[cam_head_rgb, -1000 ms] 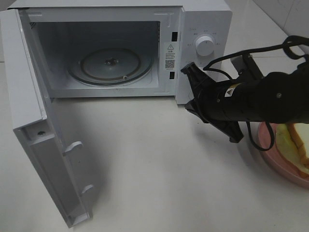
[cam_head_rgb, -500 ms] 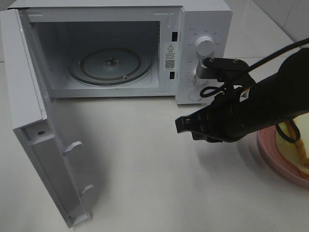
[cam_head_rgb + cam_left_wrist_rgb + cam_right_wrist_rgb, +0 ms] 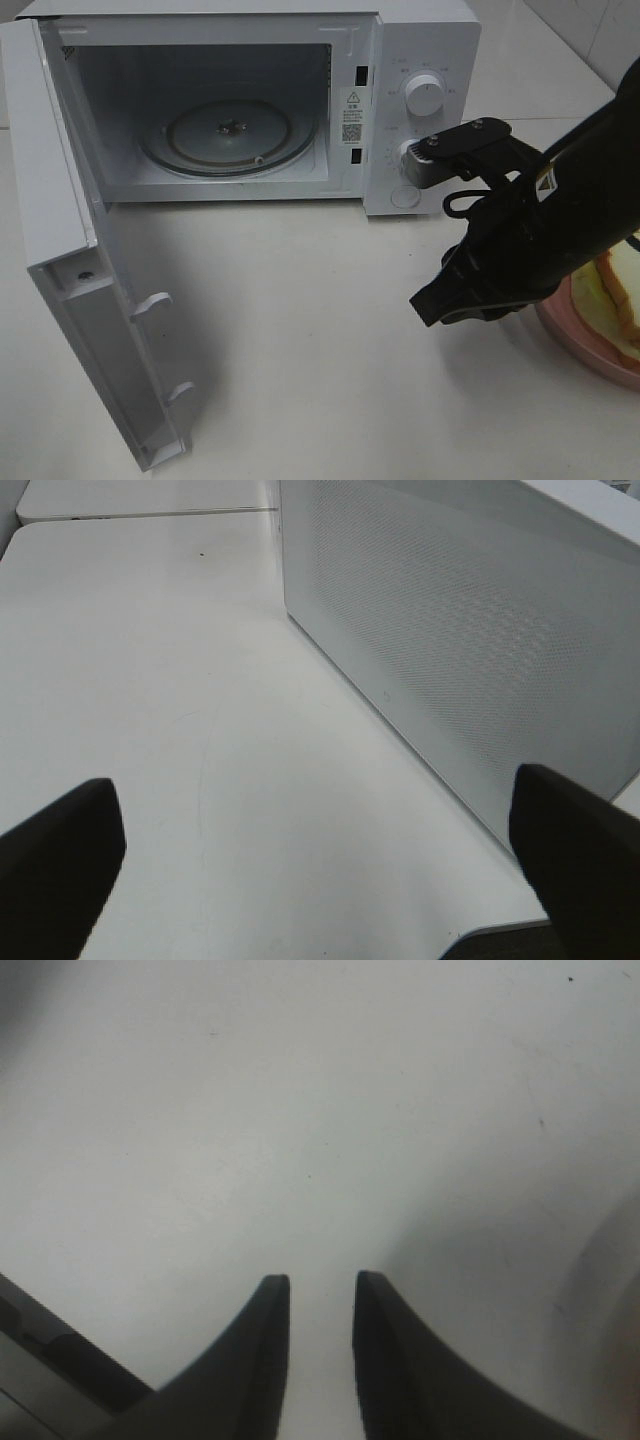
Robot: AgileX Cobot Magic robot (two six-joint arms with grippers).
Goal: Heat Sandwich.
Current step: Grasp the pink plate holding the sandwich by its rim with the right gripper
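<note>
The sandwich (image 3: pixel 622 292), white bread with a tan crust, lies on a round pink plate (image 3: pixel 578 338) at the right edge of the exterior view, partly cut off and partly hidden by my right arm. My right gripper (image 3: pixel 430 303) hangs just left of the plate, tips pointing down-left over bare table. In the right wrist view my right gripper (image 3: pixel 320 1295) has only a narrow gap between its fingers and holds nothing. My left gripper (image 3: pixel 320 880) is wide open and empty beside the microwave's perforated side wall (image 3: pixel 470 630); it is out of the exterior view.
The white microwave (image 3: pixel 420 60) stands at the back with its door (image 3: pixel 60 200) swung fully open to the left. Its glass turntable (image 3: pixel 228 135) is bare. Two dials (image 3: pixel 425 97) sit on its right panel, close behind my right arm.
My right arm has swung down and to the right, from in front of the microwave's control panel toward the pink plate. The microwave and plate have not moved.
</note>
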